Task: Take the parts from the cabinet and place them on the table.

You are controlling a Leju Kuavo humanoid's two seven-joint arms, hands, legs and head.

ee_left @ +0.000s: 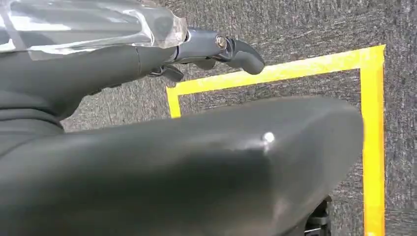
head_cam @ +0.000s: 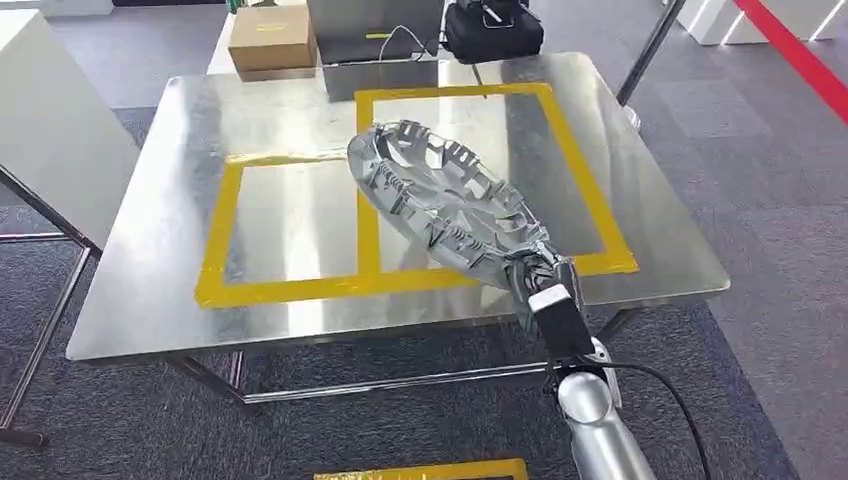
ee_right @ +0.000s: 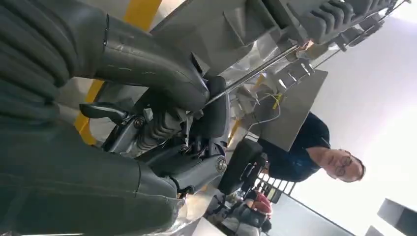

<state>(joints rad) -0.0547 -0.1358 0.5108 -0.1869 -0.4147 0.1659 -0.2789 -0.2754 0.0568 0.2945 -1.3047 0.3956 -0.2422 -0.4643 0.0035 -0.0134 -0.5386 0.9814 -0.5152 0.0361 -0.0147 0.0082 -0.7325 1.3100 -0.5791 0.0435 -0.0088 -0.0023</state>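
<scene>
While my left hand [ee_left: 216, 49] hangs over carpet beside yellow floor tape [ee_left: 372, 142], its fingers mostly hidden so I cannot tell their state, my right hand [head_cam: 540, 275] grips the grey part [head_cam: 440, 200] by its near edge. The part is tilted above the steel table [head_cam: 150, 290], over the yellow tape frames [head_cam: 365, 235], with bare tabletop left of my hand.

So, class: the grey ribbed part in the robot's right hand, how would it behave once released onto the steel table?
The grey ribbed part probably stays stiff: it juts out unsagging from the right hand, which grips one end. Its openwork suggests lightness for its size. Its curved shape might rock or slide on the shiny table.
</scene>
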